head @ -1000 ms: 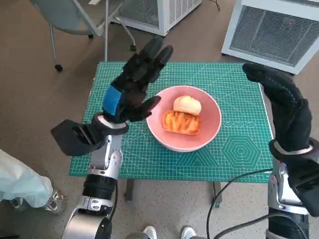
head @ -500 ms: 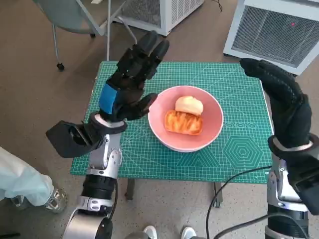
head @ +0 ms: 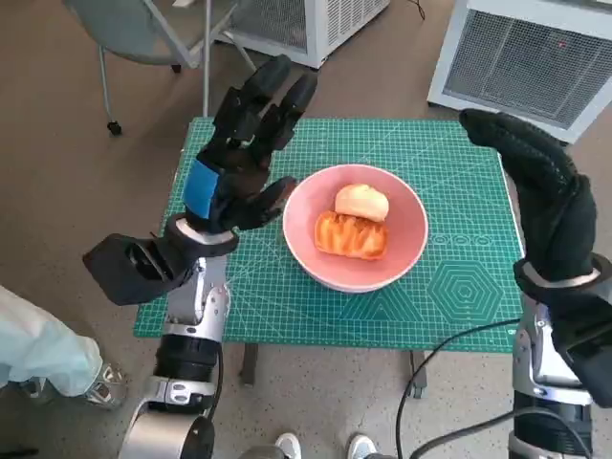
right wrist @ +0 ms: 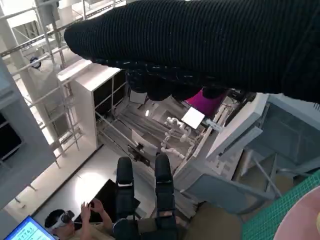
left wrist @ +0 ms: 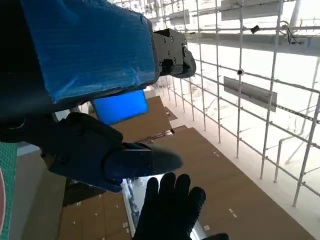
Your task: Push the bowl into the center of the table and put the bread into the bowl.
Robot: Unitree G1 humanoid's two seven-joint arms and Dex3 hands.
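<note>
1. head view: the round pink bowl [head: 355, 229] sits mid-frame on the green gridded tabletop [head: 449, 287], holding a glazed brown bread piece [head: 349, 235] and a pale round bun [head: 360, 202]. the black left hand with blue tape [head: 241, 158], left of the bowl, is released, fingers spread. the black knitted right hand [head: 538, 196], at right, is released too.
2. left wrist view: its blue-taped back fills the upper left; the gloved hand shows at the bottom.
3. right wrist view: a person [right wrist: 82, 220] sits lower left.
</note>
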